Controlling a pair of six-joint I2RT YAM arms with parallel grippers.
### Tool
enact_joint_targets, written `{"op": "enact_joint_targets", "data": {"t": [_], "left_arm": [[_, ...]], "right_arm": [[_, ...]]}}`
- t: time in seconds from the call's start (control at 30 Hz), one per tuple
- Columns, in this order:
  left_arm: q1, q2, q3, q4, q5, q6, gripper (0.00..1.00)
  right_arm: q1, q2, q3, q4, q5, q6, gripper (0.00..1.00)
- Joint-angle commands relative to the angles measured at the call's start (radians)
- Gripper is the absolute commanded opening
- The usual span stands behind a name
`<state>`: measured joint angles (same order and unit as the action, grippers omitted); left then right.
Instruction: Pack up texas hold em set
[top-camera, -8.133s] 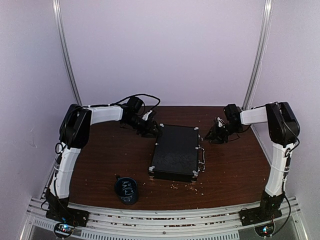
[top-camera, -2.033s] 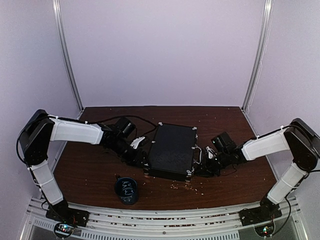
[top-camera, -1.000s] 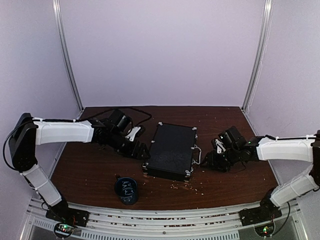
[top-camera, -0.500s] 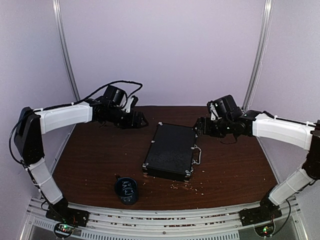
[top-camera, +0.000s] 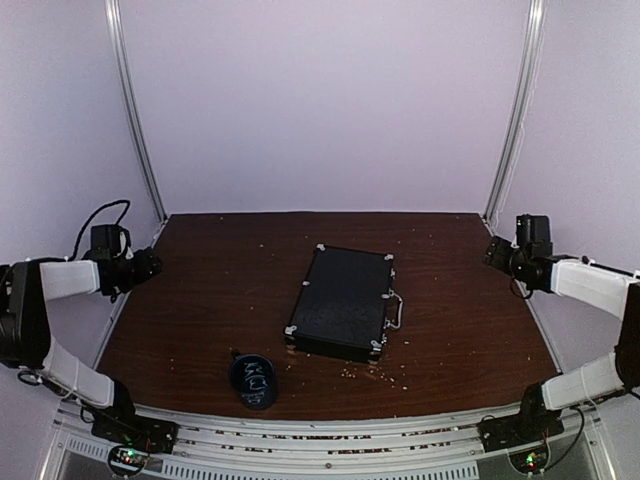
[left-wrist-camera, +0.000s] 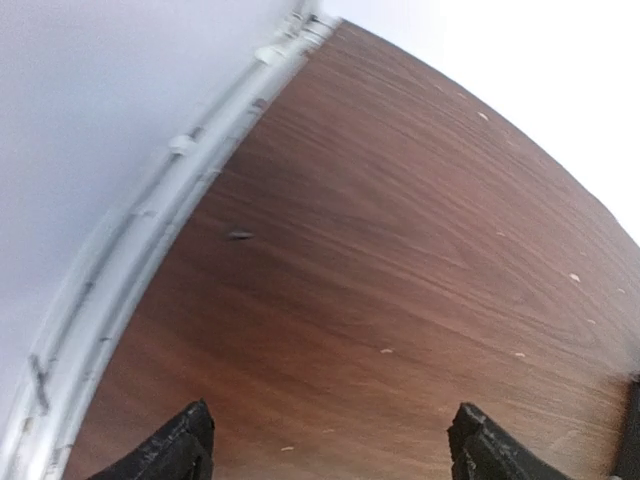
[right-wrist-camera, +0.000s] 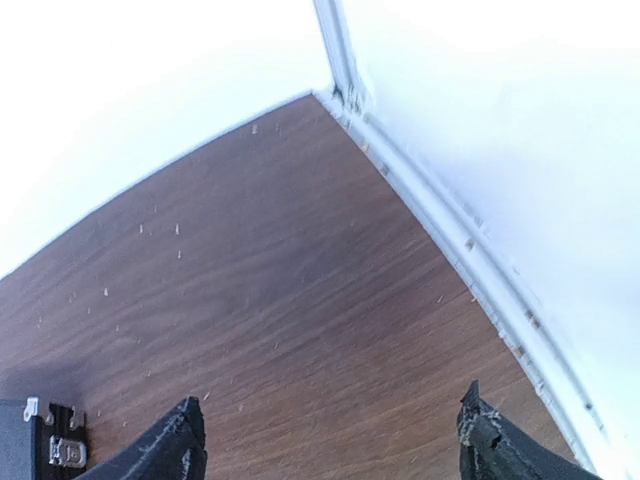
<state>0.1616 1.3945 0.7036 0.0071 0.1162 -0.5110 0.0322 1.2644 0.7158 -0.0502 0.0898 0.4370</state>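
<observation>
The black case (top-camera: 345, 303) of the texas hold em set lies shut and flat in the middle of the table, silver corners showing and its metal handle (top-camera: 398, 309) on the right side. One of its corners (right-wrist-camera: 40, 440) shows at the lower left of the right wrist view. My left gripper (top-camera: 148, 266) hangs at the table's left edge, far from the case. In the left wrist view the left gripper (left-wrist-camera: 335, 445) is open over bare wood. At the right edge, my right gripper (top-camera: 493, 250) is also apart from the case. The right gripper (right-wrist-camera: 330, 440) is open and holds nothing.
A dark round cup (top-camera: 253, 380) with white scribbles stands near the front edge, left of the case. Pale crumbs (top-camera: 375, 374) are scattered on the brown table. White rails (left-wrist-camera: 150, 240) and walls (right-wrist-camera: 480, 260) border both sides.
Both arms have swung outward and back from above the far end of the case to the table's side edges. The near end of the case has shifted a little to the left; the cup has stayed put.
</observation>
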Motion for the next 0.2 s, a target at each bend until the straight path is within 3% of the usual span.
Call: {"op": "enact_joint_targets", "data": {"t": [0.0, 0.17], "left_arm": [[0.004, -0.080, -0.127, 0.253, -0.185, 0.073, 0.84], [0.003, -0.062, -0.234, 0.487, -0.258, 0.076, 0.83]], "right_arm": [[-0.005, -0.099, -0.179, 0.400, 0.142, -0.107, 0.86], [-0.005, -0.106, -0.367, 0.717, 0.197, -0.165, 0.86]]}}
